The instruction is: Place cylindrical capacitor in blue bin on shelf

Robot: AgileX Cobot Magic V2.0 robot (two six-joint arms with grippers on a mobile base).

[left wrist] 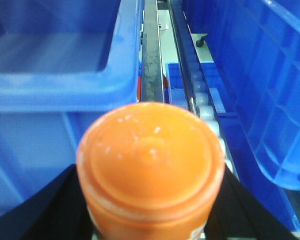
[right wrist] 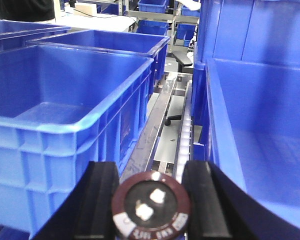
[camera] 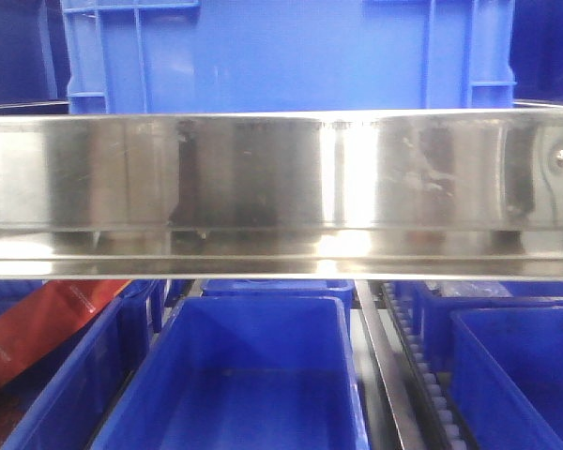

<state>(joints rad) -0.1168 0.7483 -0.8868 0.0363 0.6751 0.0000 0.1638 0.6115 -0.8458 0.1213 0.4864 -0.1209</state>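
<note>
Capacitor gripped in right claw, orange bottle in left claw, steel shelf, bins

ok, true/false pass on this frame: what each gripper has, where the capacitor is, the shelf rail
1. The right gripper grips the cylindrical capacitor, its two terminals facing the wrist camera. True.
2. The left gripper holds nothing. False: its fingers clamp an orange cylinder.
3. The capacitor already lies in the blue bin at the left of the right wrist view. False: it is outside that bin, between the right gripper's fingers, and nothing shows on the part of the bin's floor in view.
4. The shelf has a shiny steel front rail spanning the front view. True.
</note>
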